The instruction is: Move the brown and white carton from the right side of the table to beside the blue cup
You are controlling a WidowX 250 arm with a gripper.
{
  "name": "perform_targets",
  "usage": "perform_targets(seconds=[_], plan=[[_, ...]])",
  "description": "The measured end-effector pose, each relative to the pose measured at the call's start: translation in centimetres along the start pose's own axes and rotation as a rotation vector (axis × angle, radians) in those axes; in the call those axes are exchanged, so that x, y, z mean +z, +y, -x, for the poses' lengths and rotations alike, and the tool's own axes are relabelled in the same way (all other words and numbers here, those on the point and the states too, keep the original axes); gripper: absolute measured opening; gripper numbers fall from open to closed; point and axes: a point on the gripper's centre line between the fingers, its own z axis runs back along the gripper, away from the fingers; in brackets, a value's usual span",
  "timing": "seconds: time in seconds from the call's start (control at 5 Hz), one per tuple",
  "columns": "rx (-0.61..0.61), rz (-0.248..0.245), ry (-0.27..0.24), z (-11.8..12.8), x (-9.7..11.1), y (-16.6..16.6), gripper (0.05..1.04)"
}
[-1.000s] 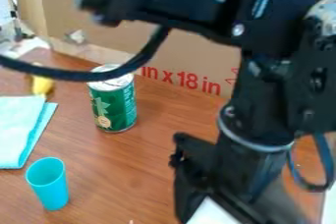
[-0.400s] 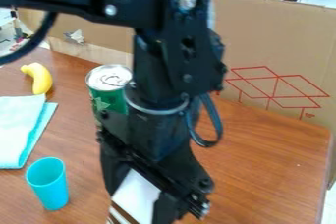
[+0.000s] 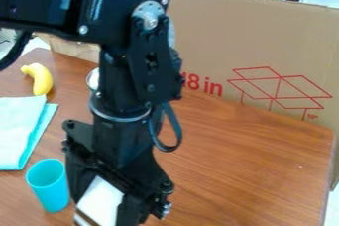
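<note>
Swept toward the view's left, the gripper [image 3: 119, 175] and the black arm [image 3: 122, 84] have been brought nearer to the cup, and much of the can, seen more fully in the earlier frames, is now covered. At the far left, a yellow banana [image 3: 41, 79] is seen lying on the brown tabletop [image 3: 252, 155], just beyond a pale turquoise cloth [image 3: 20, 131], folded over and cut off by the view's edge. Next comes the turquoise cup [image 3: 51, 194], stood upright with its open mouth exposed; its right side is met by the gripper's outline, though whether it is touched cannot be told. Farther back, a sliver of the can [image 3: 93, 80] is left showing beside the arm. Low down, between the two sides of the gripper, a white piece with brown stripes [image 3: 100, 202] is framed, and it has been carried along with them across the frames; whether it is grasped, or the gripper is clenched or released, cannot be told. Over to the right, the table is backed by a cardboard panel [image 3: 232, 36] marked with red print and a line drawing.
</note>
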Motion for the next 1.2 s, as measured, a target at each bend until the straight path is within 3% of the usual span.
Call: perform_targets(seconds=[0.2, 0.4, 0.6, 0.8, 1.0, 1.2], plan=[[0.034, -0.021, -0.012, 0.1, -0.7, 1.1, 0.833], [0.03, -0.026, -0.063, -0.1, -1.1, 2.0, 0.833], [-0.017, -0.009, -0.167, -0.8, -1.4, 2.0, 0.833], [-0.069, 0.015, -0.308, -1.5, -2.0, 1.8, 0.833], [-0.09, 0.028, -0.353, -2.5, -2.0, 1.5, 0.833], [-0.039, 0.04, -0.288, -2.7, -2.3, 1.4, 0.833]])
